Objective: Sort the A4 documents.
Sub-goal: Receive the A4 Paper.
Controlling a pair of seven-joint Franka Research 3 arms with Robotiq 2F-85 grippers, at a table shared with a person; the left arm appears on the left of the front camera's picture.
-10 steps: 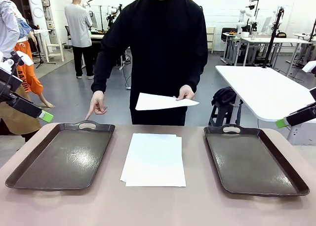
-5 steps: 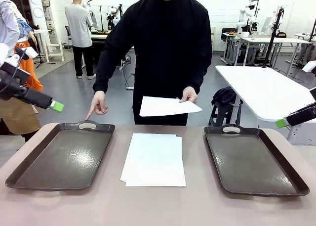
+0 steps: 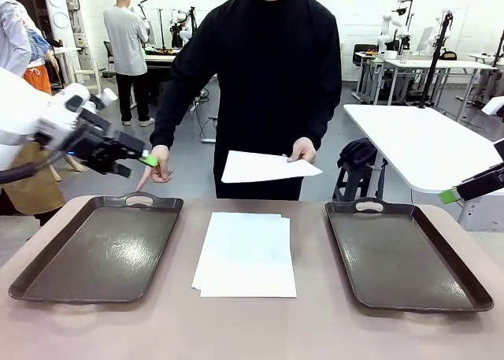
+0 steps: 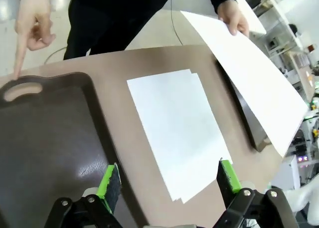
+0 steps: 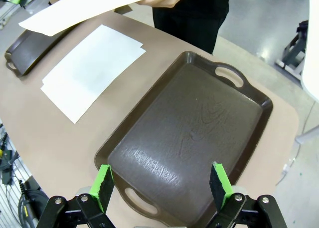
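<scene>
Brown tabletop (image 3: 315, 328) in a busy lab: the left gripper (image 3: 138, 164) hovers above the left tray (image 3: 94, 250), fingers wide and empty, near the person's pointing hand (image 3: 156, 167). The stacked A4 documents (image 3: 246, 254) lie between the trays, and the person's other hand (image 3: 299, 149) holds one sheet (image 3: 264, 168) above them. By the right tray (image 3: 402, 254), the right gripper (image 5: 162, 184) hangs wide and empty.
</scene>
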